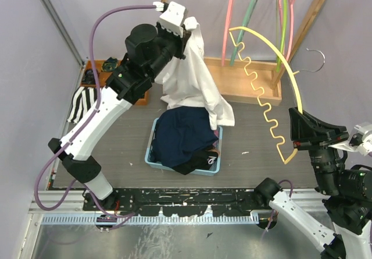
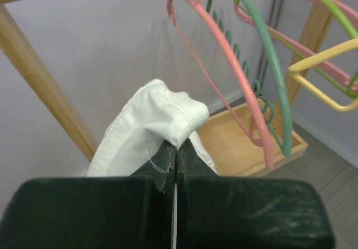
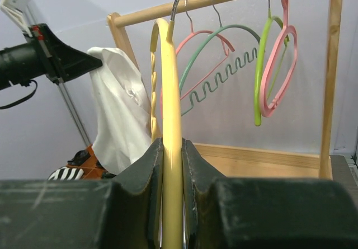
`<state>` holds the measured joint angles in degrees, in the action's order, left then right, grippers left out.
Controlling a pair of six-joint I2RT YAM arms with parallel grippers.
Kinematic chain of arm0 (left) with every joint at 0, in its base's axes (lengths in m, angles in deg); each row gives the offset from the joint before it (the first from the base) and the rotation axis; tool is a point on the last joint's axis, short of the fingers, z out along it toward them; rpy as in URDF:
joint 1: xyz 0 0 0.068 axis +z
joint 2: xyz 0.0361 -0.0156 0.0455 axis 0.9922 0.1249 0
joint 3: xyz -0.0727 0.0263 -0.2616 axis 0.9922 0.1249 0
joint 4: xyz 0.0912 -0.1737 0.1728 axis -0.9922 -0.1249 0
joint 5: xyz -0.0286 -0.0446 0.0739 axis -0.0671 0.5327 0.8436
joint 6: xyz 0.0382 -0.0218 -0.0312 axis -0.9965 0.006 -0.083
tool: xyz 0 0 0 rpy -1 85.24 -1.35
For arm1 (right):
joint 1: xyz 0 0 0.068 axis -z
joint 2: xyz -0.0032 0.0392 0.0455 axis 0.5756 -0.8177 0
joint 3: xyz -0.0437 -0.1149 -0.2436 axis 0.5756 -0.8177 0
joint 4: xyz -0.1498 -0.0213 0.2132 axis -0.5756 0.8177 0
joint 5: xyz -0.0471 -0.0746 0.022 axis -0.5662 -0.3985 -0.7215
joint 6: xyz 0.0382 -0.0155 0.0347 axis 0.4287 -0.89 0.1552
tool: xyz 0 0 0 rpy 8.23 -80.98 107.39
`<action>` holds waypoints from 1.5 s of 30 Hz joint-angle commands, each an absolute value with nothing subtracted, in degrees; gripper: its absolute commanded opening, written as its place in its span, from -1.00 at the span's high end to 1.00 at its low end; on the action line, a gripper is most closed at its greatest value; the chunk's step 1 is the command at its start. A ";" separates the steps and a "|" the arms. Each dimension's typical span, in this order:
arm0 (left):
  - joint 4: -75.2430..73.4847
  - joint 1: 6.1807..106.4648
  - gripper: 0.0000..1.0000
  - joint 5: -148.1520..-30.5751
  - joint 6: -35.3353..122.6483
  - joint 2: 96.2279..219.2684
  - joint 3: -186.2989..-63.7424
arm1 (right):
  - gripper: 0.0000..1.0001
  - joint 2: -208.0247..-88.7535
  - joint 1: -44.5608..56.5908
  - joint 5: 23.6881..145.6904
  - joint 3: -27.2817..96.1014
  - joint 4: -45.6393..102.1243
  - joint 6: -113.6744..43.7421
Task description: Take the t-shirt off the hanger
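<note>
- Cloth of the t-shirt [image 1: 192,78] is white, soft and floppy. It hangs up high from the left tool [image 2: 178,147], which is pinched shut on a ribbed edge. Its bottom is near the blue basket [image 1: 152,149].
- It looks free of the yellow hanger [image 1: 273,52].
- That pinch is small, so the t-shirt could slip and drop.
- The yellow hanger is thin, hard and curved, with a wiggly bar. The right tool [image 3: 172,148] squeezes it, jaws narrow.
- Its hook or wiggles could snag the t-shirt or the wooden rack [image 1: 244,81] if swung close.
</note>
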<state>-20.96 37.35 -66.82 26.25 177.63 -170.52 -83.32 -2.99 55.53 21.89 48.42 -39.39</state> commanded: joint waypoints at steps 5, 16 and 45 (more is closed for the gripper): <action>-17.91 37.48 1.00 -80.51 31.72 168.92 -175.69 | 0.99 -85.12 -2.84 53.66 20.78 43.81 -39.41; -16.61 37.49 1.00 -89.89 39.20 166.58 -186.46 | 0.99 -87.58 -2.87 54.77 18.05 42.15 -37.73; -7.95 28.15 1.00 -90.18 50.82 161.86 -164.35 | 0.99 -85.48 -2.92 56.41 15.45 41.58 -34.90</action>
